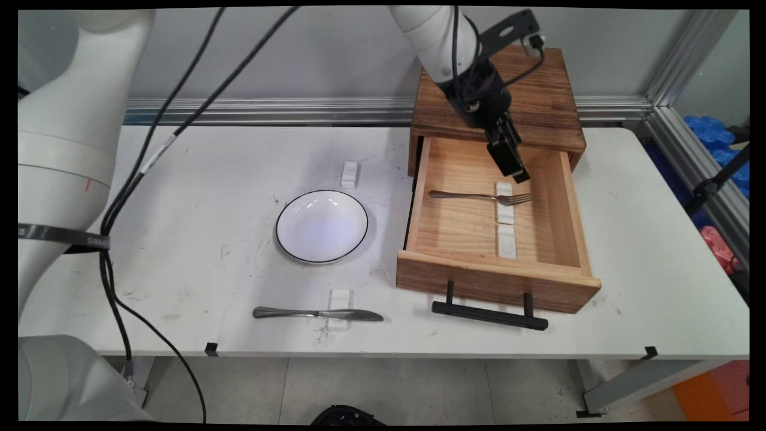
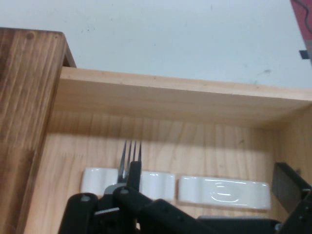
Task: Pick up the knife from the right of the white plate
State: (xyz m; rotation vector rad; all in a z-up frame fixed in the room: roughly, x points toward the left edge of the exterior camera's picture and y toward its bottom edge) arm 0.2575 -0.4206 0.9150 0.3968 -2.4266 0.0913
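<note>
1. Hanging above the open wooden drawer (image 1: 570, 209), well clear of its floor: black gripper (image 1: 519, 175) (image 2: 209, 170), slanted down from the upper left.
2. Spread wide and grasping nothing, with fingers (image 2: 134, 175) well apart in the hand view: one at the fork's neck, the other (image 2: 287, 183) off to the right edge.
3. That nearer finger does not touch the metal, only stands above it.
4. Lying flat on the drawer floor: fork (image 1: 479, 196) (image 2: 131, 151), long axis running across the drawer, parallel to its front board.
5. Handle toward the main view's left, tines toward the right, neck propped on a small white rest (image 1: 504, 190) (image 2: 156, 185).
6. Sitting just beside that rest, nearer the drawer front: second white rest (image 1: 507, 242) (image 2: 224, 192), bare.
7. Standing on the white table (image 1: 209, 179) left of the drawer: white plate (image 1: 321, 226) with a dark rim.
8. Lying near the table's front edge: knife (image 1: 317, 313) across a third rest (image 1: 339, 297), blade to the right.
9. Sitting beyond the plate: fourth rest (image 1: 349, 173), bare.
</note>
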